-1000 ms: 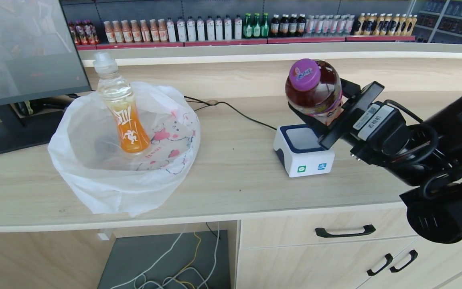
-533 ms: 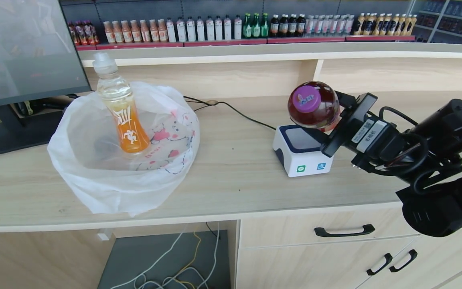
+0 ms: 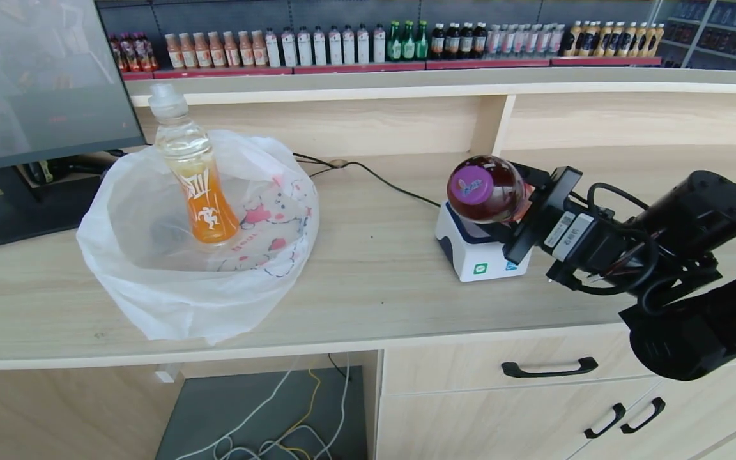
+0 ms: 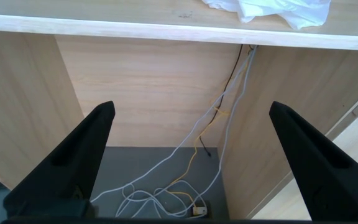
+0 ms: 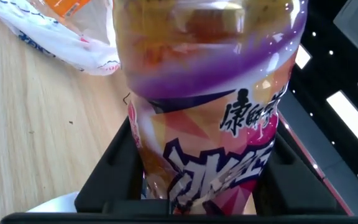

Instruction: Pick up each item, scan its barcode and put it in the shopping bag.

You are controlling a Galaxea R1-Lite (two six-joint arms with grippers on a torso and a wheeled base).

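Head view has the purple-capped bottle [image 3: 486,190] of dark reddish drink tipped cap-first toward the camera, right over the white scanner [image 3: 478,260] on the counter [image 3: 374,281], pinched in the right pincer [image 3: 510,203]. Its label, close in the right wrist view, runs from a purple band into pink and orange with big white characters. The left pincer [image 4: 191,115] hangs spread wide in front of the counter edge, and an orange drink [image 3: 197,191] stands upright in the white shopping bag [image 3: 170,300].
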